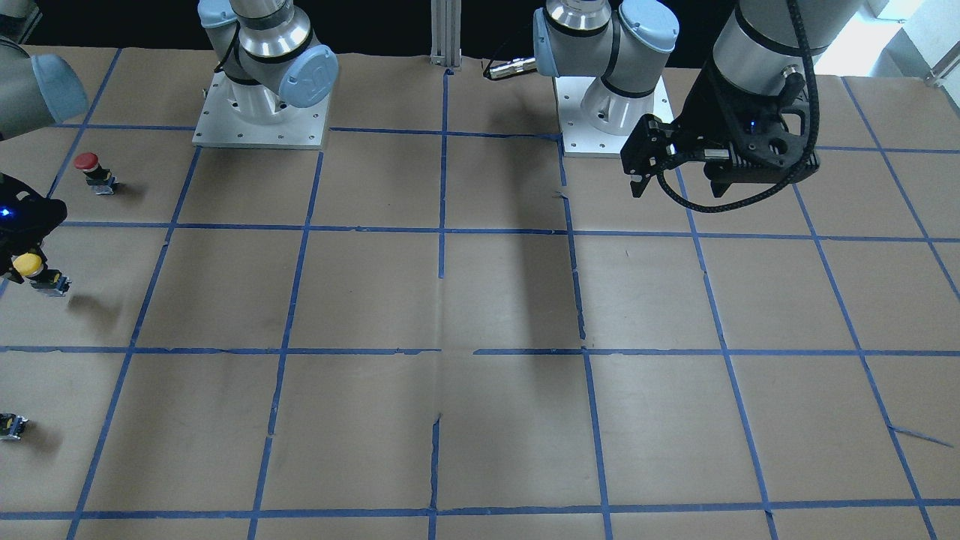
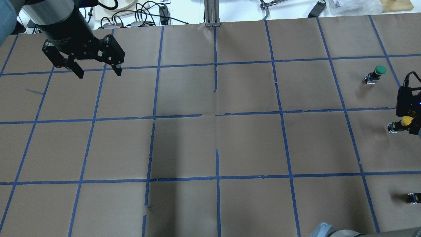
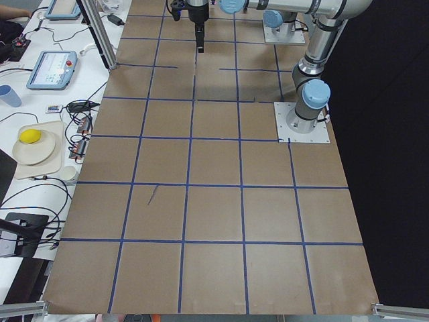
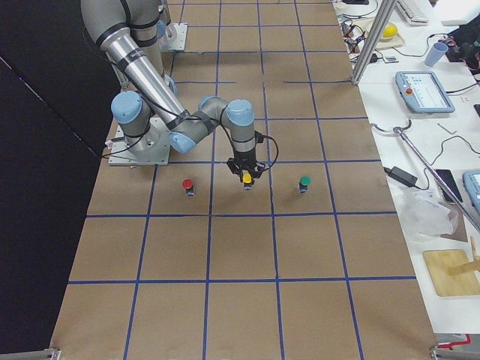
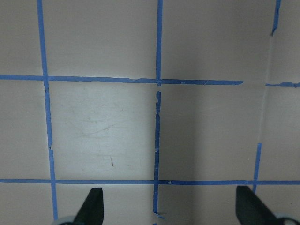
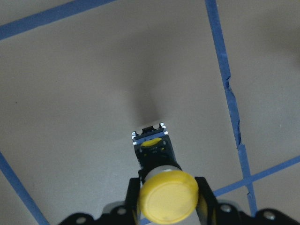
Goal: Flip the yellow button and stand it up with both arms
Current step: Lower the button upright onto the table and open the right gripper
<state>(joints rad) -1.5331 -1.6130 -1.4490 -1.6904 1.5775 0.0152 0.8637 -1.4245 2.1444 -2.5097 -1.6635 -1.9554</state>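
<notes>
The yellow button (image 6: 168,197) has a round yellow cap and a black-grey body. My right gripper (image 6: 168,199) is shut on it by the cap, and its fingers (image 6: 132,193) flank the cap. The button hangs tilted a little above the paper at the table's right edge, and its shadow lies apart from it. It also shows in the front view (image 1: 30,265), the overhead view (image 2: 406,121) and the right-side view (image 4: 246,180). My left gripper (image 2: 98,73) is open and empty, high over the far left of the table (image 1: 675,187) (image 5: 169,208).
A red-capped button (image 1: 91,169) and a green-capped button (image 2: 377,72) stand on either side of the yellow one. The red-capped button's black-grey body shows at the right edge of the overhead view. Blue tape lines grid the brown paper. The arm bases (image 1: 262,120) stand at the robot's side.
</notes>
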